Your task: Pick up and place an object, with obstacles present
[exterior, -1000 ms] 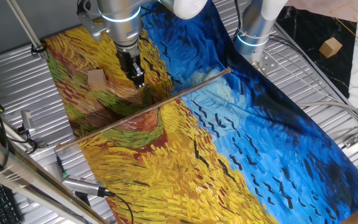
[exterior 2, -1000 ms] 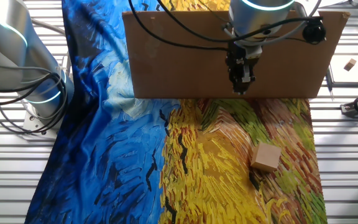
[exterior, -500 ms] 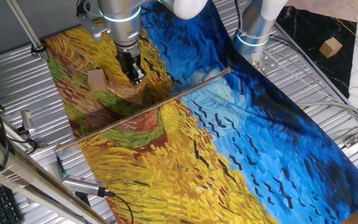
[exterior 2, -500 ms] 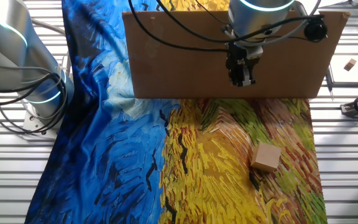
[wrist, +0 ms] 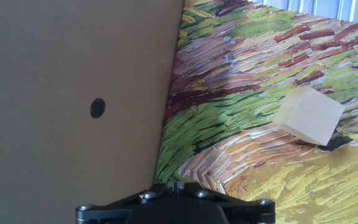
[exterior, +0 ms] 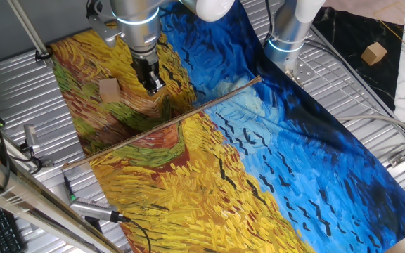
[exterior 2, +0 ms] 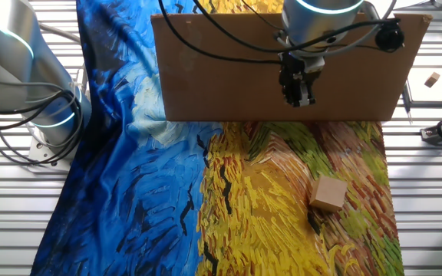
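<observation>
Our gripper (exterior: 155, 88) hangs above the painted cloth (exterior: 273, 161), fingers pointing down and holding nothing; the jaws are closed. Beside it stands an upright brown board (exterior 2: 221, 69), seen edge-on in one fixed view as a thin line across the cloth, and filling the left of the hand view with a dark hole (wrist: 97, 107). Our wooden cube (exterior: 109, 88) rests on the yellow-green part of the cloth, near the gripper and apart from it, on the gripper's side of the board.
</observation>
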Robot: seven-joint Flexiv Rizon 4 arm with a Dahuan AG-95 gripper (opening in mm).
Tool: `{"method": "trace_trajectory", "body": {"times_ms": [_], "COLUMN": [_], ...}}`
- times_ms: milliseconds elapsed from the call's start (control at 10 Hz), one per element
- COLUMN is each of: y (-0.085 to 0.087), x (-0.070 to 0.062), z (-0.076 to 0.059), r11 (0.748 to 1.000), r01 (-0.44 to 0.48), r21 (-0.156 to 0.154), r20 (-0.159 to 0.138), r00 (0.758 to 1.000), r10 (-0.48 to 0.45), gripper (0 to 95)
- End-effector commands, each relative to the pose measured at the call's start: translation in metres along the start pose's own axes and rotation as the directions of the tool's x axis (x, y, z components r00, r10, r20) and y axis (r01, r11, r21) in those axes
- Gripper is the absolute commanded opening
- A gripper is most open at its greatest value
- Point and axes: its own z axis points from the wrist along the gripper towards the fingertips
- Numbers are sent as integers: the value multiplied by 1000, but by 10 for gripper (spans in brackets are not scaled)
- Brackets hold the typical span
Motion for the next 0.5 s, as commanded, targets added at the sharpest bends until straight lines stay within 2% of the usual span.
{"method": "trace_trajectory", "body": {"times_ms": [100,300,400,500], "y": [0,0,0,0], "x": [0,0,0,0], "z": [0,0,0,0], "r11": [1000,998,999,999], "r01": [-1,-59,-41,43], "r21": [0,3,2,1], "r20": [0,0,0,1], "r00": [1000,998,999,999], "r10": [1,59,41,-43], "gripper": [0,0,0,0]}}
